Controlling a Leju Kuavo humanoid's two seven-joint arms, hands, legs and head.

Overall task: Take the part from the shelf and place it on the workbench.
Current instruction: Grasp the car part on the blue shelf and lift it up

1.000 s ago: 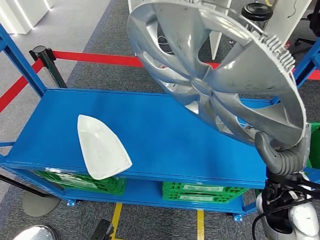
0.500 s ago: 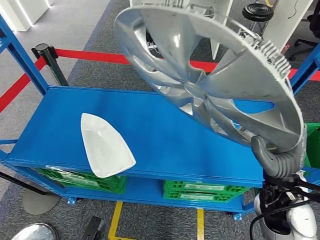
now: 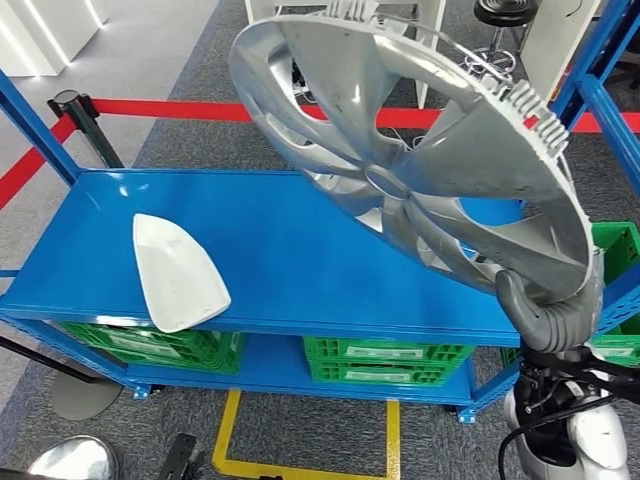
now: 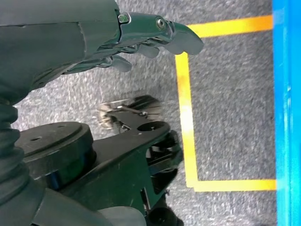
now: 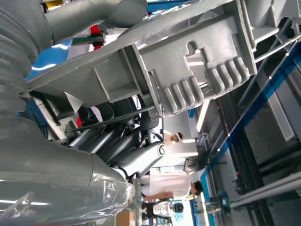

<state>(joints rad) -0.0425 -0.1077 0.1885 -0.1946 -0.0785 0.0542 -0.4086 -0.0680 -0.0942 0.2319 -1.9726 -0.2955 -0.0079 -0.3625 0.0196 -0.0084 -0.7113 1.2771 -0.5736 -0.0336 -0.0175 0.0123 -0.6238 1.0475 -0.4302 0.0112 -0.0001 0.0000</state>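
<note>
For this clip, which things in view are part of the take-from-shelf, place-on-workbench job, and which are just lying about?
Part of the job:
silver wheel cover, held up by its rim
right hand, gripping that rim
blue shelf

Just lying about:
white curved panel on the shelf top
green crates on the lower level
red barrier tape
yellow floor marking
left hand, hanging over the floor
</note>
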